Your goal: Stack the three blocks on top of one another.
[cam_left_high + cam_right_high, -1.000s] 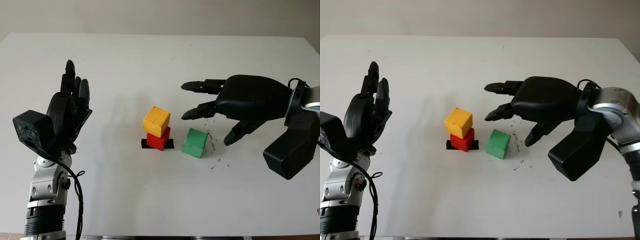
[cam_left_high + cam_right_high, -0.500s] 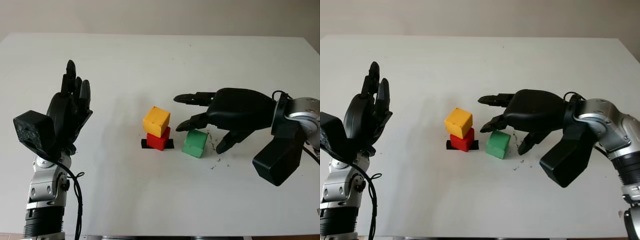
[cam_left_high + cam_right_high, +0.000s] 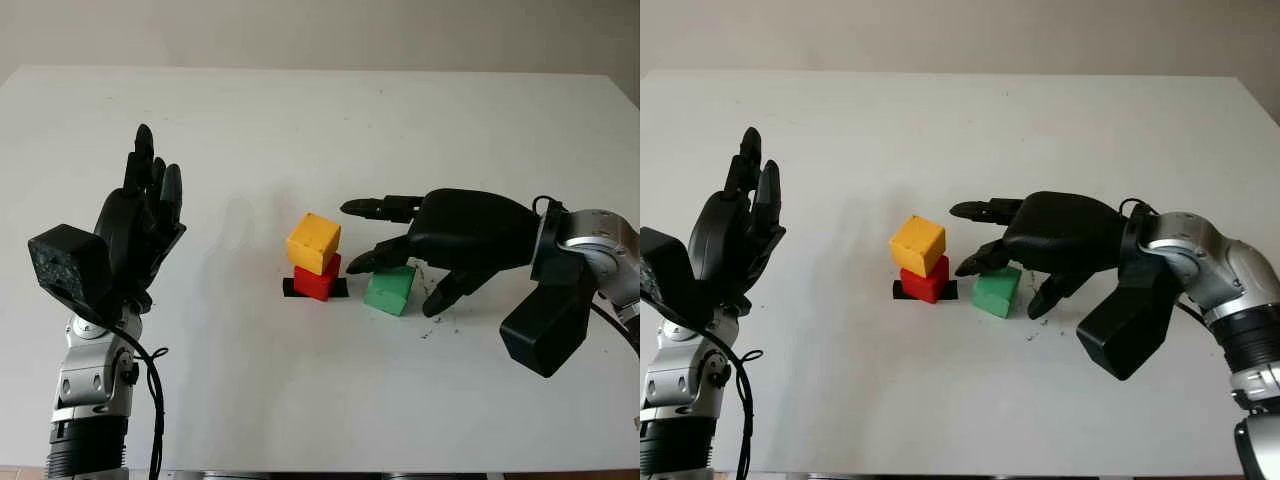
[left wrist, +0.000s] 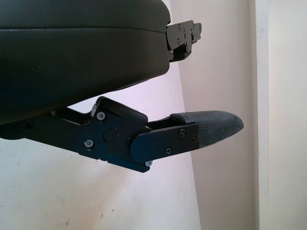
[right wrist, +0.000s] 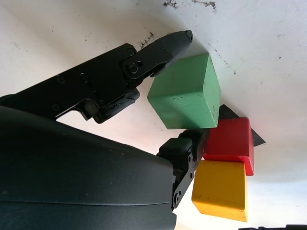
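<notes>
A yellow block sits tilted on top of a red block, which stands on a black tape patch at the table's middle. Just to their right a green block lies on the table. My right hand is lowered over the green block, open, with a finger on the side facing the stack and its thumb on the far side. I cannot tell whether they press on the block. My left hand is held up at the left, open, away from the blocks.
The white table spreads wide around the blocks, with its right edge close to my right forearm. Small dark specks mark the surface to the right of the green block.
My right hand has moved left and down from beside the green block until its fingers sit on either side of it. The blocks and my left hand have stayed put.
</notes>
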You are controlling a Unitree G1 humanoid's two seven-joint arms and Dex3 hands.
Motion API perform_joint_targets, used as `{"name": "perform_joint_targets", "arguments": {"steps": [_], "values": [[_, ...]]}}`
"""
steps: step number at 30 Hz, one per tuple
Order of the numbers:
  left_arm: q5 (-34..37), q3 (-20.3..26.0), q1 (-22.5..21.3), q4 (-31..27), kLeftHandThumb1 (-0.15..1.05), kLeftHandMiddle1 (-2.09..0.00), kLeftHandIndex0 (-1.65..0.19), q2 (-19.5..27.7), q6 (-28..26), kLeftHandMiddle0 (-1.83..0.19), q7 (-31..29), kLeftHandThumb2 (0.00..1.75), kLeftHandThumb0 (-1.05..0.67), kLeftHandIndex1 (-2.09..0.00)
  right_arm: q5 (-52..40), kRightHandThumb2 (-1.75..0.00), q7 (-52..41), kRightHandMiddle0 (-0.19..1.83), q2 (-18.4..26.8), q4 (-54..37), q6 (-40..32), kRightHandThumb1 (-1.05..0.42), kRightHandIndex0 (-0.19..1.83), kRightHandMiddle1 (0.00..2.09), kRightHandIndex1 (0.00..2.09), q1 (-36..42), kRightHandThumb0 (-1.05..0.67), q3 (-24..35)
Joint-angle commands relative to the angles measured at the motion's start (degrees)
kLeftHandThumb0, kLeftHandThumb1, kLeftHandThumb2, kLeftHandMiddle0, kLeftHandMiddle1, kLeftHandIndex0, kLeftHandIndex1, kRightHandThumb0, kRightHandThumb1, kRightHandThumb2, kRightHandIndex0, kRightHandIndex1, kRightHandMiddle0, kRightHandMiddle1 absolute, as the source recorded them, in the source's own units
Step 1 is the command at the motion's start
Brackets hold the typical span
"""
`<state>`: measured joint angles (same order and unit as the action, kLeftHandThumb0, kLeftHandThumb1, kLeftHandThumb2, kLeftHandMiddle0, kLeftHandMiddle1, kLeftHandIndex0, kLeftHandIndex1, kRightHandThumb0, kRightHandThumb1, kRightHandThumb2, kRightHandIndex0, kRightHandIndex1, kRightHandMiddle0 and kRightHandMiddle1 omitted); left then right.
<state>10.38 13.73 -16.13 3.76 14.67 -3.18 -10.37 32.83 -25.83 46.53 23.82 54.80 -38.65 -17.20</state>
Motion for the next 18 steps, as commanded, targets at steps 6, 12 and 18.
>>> {"name": "perform_joint_targets", "arguments": {"steps": [6, 12, 18], "values": [[0.7, 0.1, 0.3, -1.0, 1.05, 0.0, 0.19, 0.6, -0.4, 0.19, -0.6, 0.59, -0.81, 0.0, 4.4, -0.06, 7.8, 0.78, -0.8, 3.6, 4.2, -0.92, 0.16, 0.5, 0.07, 0.3, -0.39, -0.2], [0.9, 0.1, 0.3, -1.0, 1.05, 0.0, 0.19, 0.6, -0.6, 0.19, -1.0, 0.59, -0.8, 0.0, 9.1, -0.05, 14.2, 0.56, -0.6, 5.7, 6.8, -0.93, 0.28, 1.15, 0.08, -0.9, -0.32, -0.4], [0.9, 0.2, 0.2, -0.9, 1.05, 0.0, 0.19, 0.6, -0.7, 0.19, -0.9, 0.58, -0.81, 0.0, 11.6, -0.05, 17.1, 0.55, -0.6, 7.0, 6.9, -0.92, 0.3, 1.25, 0.07, -1.7, -0.31, -0.8]]}}
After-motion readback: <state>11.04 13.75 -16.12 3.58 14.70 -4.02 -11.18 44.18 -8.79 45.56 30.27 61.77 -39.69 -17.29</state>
